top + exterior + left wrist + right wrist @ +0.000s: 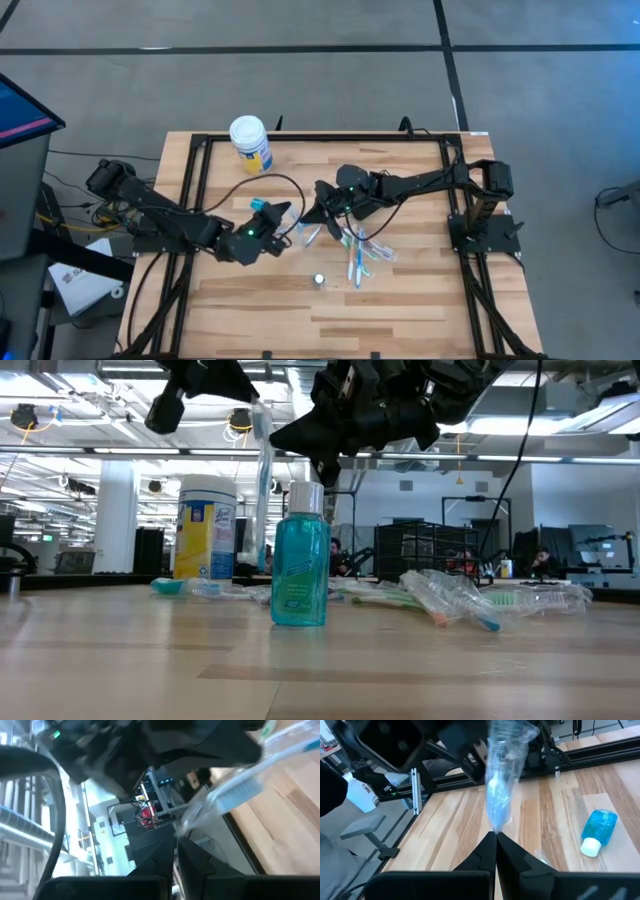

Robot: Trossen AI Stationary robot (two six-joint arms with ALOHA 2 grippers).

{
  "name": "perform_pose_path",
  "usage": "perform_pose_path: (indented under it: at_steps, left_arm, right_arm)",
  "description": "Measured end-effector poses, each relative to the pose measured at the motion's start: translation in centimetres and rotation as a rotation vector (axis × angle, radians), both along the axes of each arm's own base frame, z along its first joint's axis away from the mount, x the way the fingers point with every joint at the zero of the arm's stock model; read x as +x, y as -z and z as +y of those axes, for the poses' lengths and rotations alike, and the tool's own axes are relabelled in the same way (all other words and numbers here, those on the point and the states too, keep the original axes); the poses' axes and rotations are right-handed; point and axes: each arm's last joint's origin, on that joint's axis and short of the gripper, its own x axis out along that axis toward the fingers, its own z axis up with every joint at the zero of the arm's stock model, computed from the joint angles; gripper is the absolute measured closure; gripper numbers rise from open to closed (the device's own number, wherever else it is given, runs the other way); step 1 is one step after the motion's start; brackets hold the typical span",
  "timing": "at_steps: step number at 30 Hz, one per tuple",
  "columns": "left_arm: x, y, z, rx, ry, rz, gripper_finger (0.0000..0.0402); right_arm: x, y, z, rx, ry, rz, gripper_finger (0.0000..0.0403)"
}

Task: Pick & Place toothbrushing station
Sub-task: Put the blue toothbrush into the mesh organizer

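Right gripper (495,836) clamped shut on wrapped toothbrush (501,785), raised over table (420,300) centre. Left gripper (283,215) closed, gripping same toothbrush's other end. Teal bottle (301,565) upright nearby; more toothbrushes (358,252) lying beside it.

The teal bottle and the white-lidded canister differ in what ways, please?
The teal bottle is slim and see-through; the canister is wider, opaque, yellow-and-blue labelled. The bottle stands well inside the table, the canister near its edge. Both are upright with white tops.
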Motion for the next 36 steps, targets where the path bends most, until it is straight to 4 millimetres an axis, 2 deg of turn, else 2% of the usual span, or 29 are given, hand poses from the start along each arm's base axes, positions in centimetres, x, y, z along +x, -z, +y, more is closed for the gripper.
perform_pose_path:
  at_steps: [3, 6, 14, 19, 28, 36]
  left_arm:
    - [-0.5, -0.9, 0.2, -0.06, -0.011, -0.08, 0.0385]
    - [-1.1, -1.7, 0.5, -0.122, -0.02, -0.159, 0.0385]
    - [-1.9, -2.9, 0.9, -0.331, -0.056, -0.398, 0.0385]
    - [-2.1, -3.2, 1.0, -0.468, -0.073, -0.537, 0.0385]
    - [-1.6, -3.0, 1.1, -0.701, 0.01, -0.598, 0.0385]
    - [-1.0, -2.9, 2.4, -0.82, -0.014, -0.659, 0.0385]
  right_arm:
    - [-0.1, -0.2, -0.1, -0.019, 0.014, -0.004, 0.0402]
    - [-0.6, -1.2, -0.1, -0.054, 0.041, -0.016, 0.0403]
    - [-3.3, -5.0, -0.2, -0.188, 0.159, -0.003, 0.0403]
    - [-4.8, -6.3, -0.4, -0.236, 0.224, 0.037, 0.0403]
    - [-7.7, -8.8, -0.9, -0.32, 0.376, 0.077, 0.0403]
    - [-11.1, -10.9, -1.2, -0.392, 0.537, 0.135, 0.0403]
